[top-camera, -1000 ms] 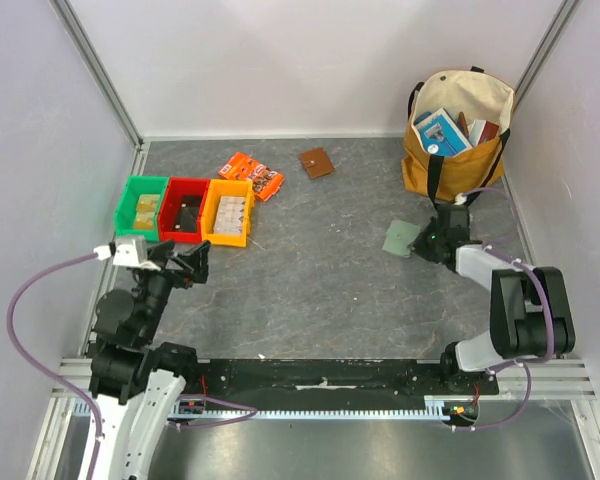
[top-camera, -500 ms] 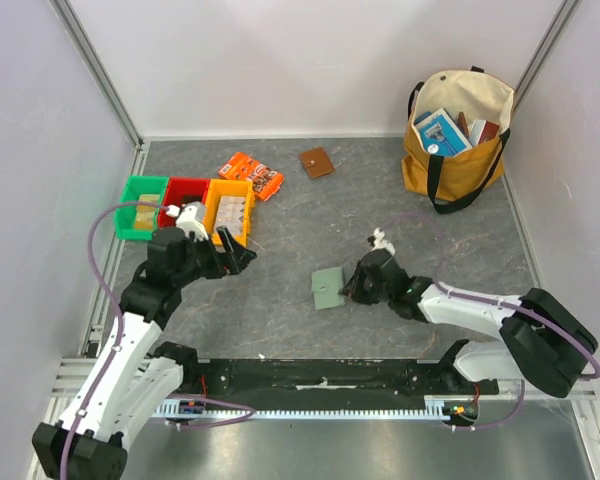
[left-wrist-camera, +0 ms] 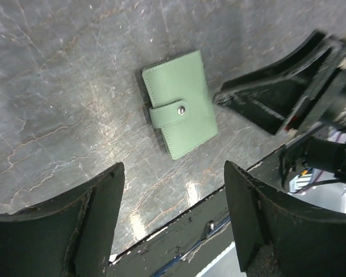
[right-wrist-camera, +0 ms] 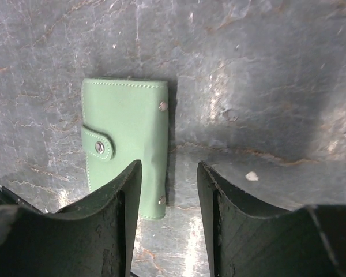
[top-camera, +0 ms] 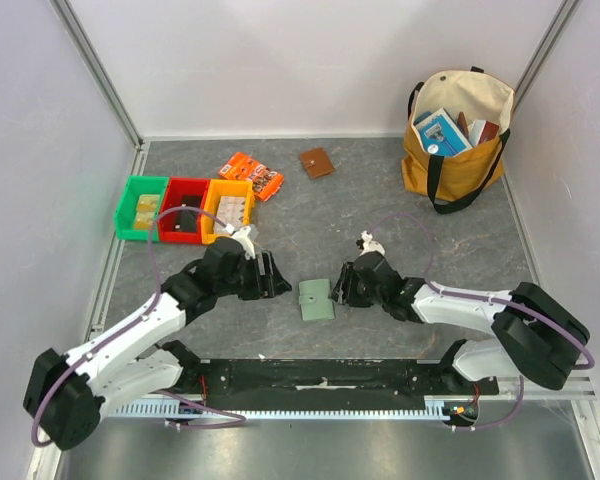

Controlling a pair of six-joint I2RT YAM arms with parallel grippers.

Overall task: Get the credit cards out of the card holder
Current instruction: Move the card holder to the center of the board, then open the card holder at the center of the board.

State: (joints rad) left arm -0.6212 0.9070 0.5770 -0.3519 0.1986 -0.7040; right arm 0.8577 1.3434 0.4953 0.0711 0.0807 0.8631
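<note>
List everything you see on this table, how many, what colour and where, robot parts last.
Pale green snap-tab card holder: one, green, closed, flat on the table front centre, between both arms' jaws.
Small plastic bins: three, green, red, orange, in a row at left.
Orange printed packet: one, orange, behind the bins.
Brown square wallet: one, brown, back centre.
Canvas tote bag: one, mustard with black handles, back right, boxed items inside.
Stone-pattern table: one, dark grey, under everything.
Left arm: one, black and white, jaws open left of the holder.
Right arm: one, black and white, jaws open right of the holder.
</note>
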